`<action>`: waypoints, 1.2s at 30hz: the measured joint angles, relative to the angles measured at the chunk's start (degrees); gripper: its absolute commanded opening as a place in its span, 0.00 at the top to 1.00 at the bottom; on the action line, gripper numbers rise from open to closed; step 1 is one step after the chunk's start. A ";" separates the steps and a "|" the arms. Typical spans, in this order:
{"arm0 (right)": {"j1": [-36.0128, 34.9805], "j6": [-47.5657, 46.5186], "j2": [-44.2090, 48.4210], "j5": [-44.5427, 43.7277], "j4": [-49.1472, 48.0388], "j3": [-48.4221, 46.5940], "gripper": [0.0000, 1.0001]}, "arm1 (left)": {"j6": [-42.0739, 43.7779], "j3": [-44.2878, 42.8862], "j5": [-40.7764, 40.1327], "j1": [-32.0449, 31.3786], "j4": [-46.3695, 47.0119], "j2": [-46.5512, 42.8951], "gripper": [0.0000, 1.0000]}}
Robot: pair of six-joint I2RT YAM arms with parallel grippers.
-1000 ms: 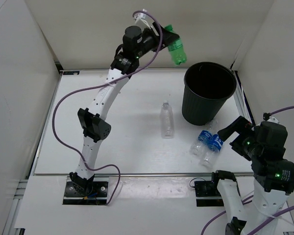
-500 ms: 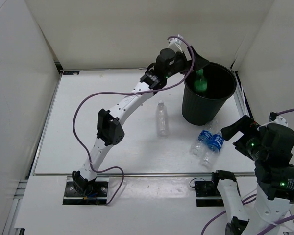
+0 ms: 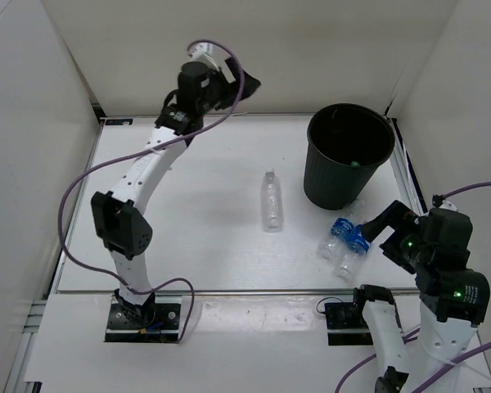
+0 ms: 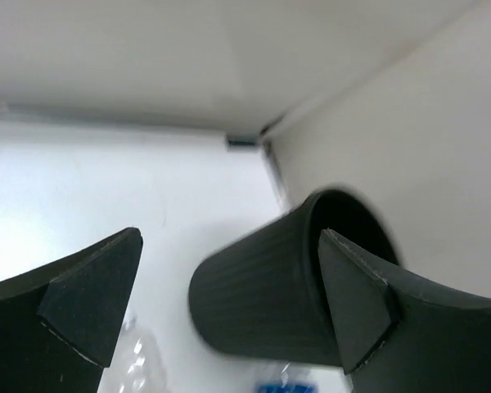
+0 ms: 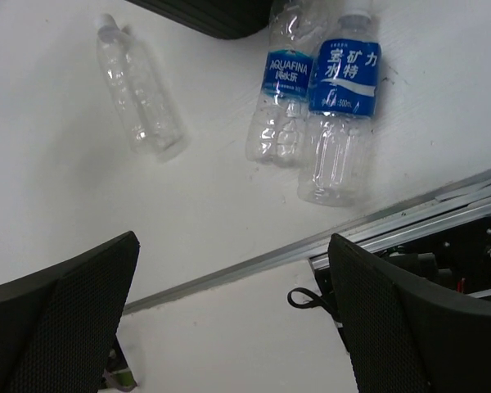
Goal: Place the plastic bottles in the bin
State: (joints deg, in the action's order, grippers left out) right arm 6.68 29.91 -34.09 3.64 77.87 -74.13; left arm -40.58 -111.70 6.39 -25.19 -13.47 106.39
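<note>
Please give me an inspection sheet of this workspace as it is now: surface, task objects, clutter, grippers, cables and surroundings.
Surface: white table, flat.
Job's things: black bin upright, far right; green bottle inside it, only a bit showing; clear bottle lying mid-table; two blue-labelled bottles lying side by side near the bin.
Clutter: nothing seen.
Grippers: left gripper open, empty, raised near the back wall; right gripper open, empty, hovering near the blue-labelled bottles.
Cables: purple cable along the left arm; a second at the right arm; black cable by the right base.
Surroundings: white walls on three sides.
</note>
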 measured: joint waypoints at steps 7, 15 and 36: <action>0.00 0.13 0.24 1.38 -0.11 3.10 0.00 | 4.76 0.57 4.33 -7.10 -10.99 13.27 0.00; 0.00 -0.04 -1.11 1.03 -1.29 3.10 0.00 | 3.87 9.90 9.44 -8.00 -17.66 17.84 0.00; 0.00 -1.88 -0.63 -2.45 -0.63 3.13 0.00 | 2.62 12.76 15.76 -12.98 -14.34 22.93 0.51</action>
State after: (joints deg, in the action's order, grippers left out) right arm 6.68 28.03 -34.72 1.19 77.23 -71.00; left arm -37.95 -98.94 22.15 -38.17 -27.81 129.32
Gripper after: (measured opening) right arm 0.998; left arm 0.620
